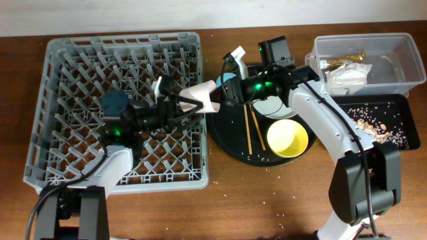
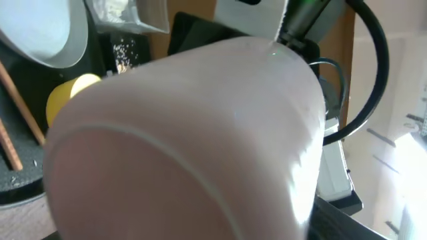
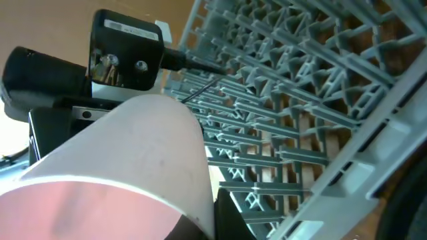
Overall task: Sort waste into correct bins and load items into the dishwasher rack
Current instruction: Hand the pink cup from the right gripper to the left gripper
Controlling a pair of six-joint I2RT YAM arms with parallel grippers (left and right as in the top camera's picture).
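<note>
The pink cup (image 1: 201, 97) hangs on its side over the right edge of the grey dishwasher rack (image 1: 80, 60), between my two grippers. My right gripper (image 1: 221, 92) is shut on its rim; the right wrist view shows the cup (image 3: 120, 167) with a black finger beside the rim. My left gripper (image 1: 181, 107) is around the cup's base. The cup (image 2: 187, 140) fills the left wrist view and hides the fingers. The yellow bowl (image 1: 288, 138), chopsticks (image 1: 251, 128) and pale plate (image 1: 273, 108) lie on the round black tray (image 1: 227, 143). The light-blue cup (image 1: 229, 79) is partly hidden.
The clear tub (image 1: 400, 63) at the back right holds the white napkin (image 1: 343, 78) and the wrapper (image 1: 348, 61). The shallow black tray (image 1: 400, 107) in front of it holds food scraps (image 1: 373, 127). Crumbs dot the wooden table. The rack also shows in the right wrist view (image 3: 300, 100).
</note>
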